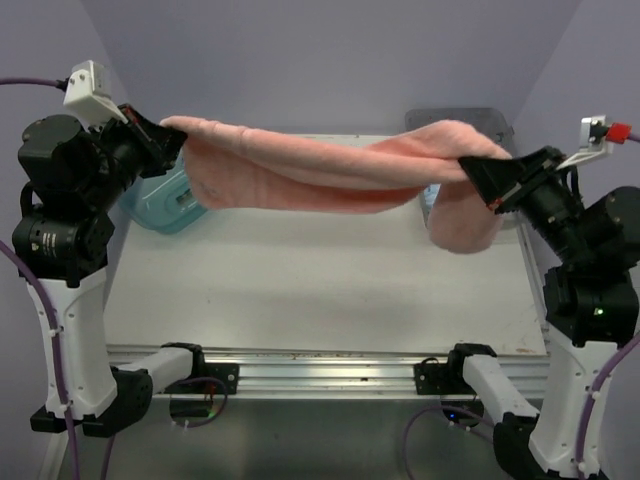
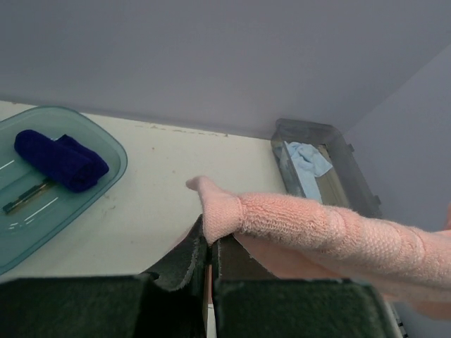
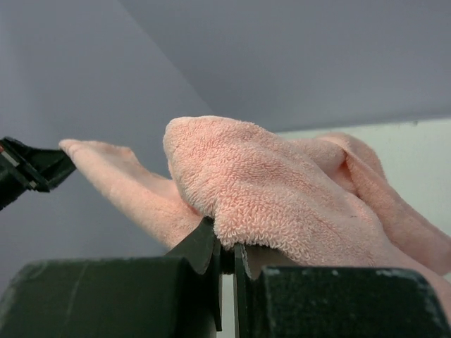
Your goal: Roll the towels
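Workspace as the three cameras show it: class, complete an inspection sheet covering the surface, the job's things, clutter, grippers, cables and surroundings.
Surface: white table, faint specks near its far edge.
Job's things: pink towel stretched in the air between both grippers, sagging; purple towel rolled, lying in the teal tub; light blue towel crumpled in the grey bin.
Clutter: thin dark object in the tub, too unclear to name.
Grippers: left gripper shut on one end of the pink towel; right gripper shut on the other.
Cables: purple cables beside both arms, off the table.
Surroundings: plain lilac walls.
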Robot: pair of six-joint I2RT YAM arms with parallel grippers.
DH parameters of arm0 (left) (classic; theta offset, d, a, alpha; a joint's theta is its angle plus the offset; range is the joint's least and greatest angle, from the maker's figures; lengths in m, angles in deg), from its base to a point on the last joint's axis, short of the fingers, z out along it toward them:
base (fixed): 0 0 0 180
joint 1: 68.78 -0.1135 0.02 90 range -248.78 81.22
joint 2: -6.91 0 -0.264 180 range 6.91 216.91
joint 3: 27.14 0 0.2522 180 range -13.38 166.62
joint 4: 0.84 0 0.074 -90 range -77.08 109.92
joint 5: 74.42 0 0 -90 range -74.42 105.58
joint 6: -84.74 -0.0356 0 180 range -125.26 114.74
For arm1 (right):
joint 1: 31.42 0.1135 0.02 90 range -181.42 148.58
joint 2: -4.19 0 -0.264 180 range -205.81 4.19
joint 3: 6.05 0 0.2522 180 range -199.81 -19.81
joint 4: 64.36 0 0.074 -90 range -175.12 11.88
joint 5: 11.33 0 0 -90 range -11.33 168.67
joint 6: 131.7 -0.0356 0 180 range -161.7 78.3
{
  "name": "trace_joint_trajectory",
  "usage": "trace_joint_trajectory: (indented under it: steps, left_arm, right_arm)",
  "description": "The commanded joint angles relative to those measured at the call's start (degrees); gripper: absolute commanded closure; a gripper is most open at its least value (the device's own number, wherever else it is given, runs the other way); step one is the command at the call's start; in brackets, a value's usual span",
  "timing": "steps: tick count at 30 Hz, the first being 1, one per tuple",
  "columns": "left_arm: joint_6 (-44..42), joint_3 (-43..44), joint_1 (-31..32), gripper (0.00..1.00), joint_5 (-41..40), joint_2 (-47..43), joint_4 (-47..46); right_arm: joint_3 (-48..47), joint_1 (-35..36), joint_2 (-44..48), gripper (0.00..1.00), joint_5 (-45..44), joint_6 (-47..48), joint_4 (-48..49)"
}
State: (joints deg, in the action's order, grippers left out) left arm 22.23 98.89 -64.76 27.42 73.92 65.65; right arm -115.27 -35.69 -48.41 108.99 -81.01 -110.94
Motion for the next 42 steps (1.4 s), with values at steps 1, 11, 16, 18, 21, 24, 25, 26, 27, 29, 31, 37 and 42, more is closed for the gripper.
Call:
trace_joint_trajectory:
  steps: [1, 11, 16, 18, 21, 24, 25, 26, 27, 29, 31, 37, 42]
  left_arm:
    - [-3.4, -2.83, -0.76, 1.0, -8.3, -1.96, 4.39]
    - [-1.12, -38.16, -1.11, 0.95, -9.37, 8.21, -13.43]
    - [-0.15, -41.6, -1.11, 0.22, -10.78, 16.14, -13.7]
    - [-0.06, -43.97, -1.11, 0.2, -10.78, 12.91, -14.06]
    - [0.55, -47.47, -1.11, 0.22, -11.57, 9.56, -12.05]
    - [2.22, -53.63, -1.11, 0.28, -13.24, 5.78, -10.11]
    - [2.83, -55.3, -1.11, 0.3, -13.5, 4.2, -9.75]
    - [3.71, -57.14, -1.11, 0.31, -13.59, 3.32, -9.4]
    - [5.89, -60.99, -1.11, 0.32, -13.77, 2.53, -9.4]
    - [8.45, -66.53, -1.11, 0.32, -14.47, 0.5, -9.92]
    - [11.0, -69.54, -1.11, 0.29, -15.17, -0.29, -12.21]
    - [12.07, -73.07, -1.11, 0.22, -15.17, 4.35, -18.36]
    - [11.28, -73.95, -1.11, 0.32, -15.53, 13.04, -24.85]
  right_arm:
    - [12.09, 1.63, 4.25, 1.0, 3.43, -3.94, -3.55]
    - [36.49, 10.85, -5.38, 0.36, -10.27, 6.05, -1.79]
    - [37.17, 15.61, -10.6, 0.21, -19.51, 8.9, -5.51]
    - [39.11, 15.61, -7.97, 0.18, -22.14, 8.55, -5.41]
    - [41.14, 15.61, -5.77, 0.18, -23.03, 8.55, -5.32]
    - [43.6, 16.13, -4.97, 0.18, -22.16, 8.46, -6.29]
    - [44.91, 16.57, -4.62, 0.19, -22.24, 8.46, -6.82]
    - [45.62, 16.93, -4.18, 0.19, -22.41, 8.37, -7.17]
    - [46.24, 17.63, -3.74, 0.19, -22.5, 8.37, -7.61]
    - [47.91, 18.16, -2.34, 0.19, -22.68, 8.2, -8.58]
    - [49.22, 18.6, -1.72, 0.2, -20.84, 8.9, -9.19]
    - [51.51, 19.65, -0.32, 0.21, -22.51, 8.37, -12.79]
    - [53.71, 20.97, -1.19, 0.21, -26.54, 6.8, -16.84]
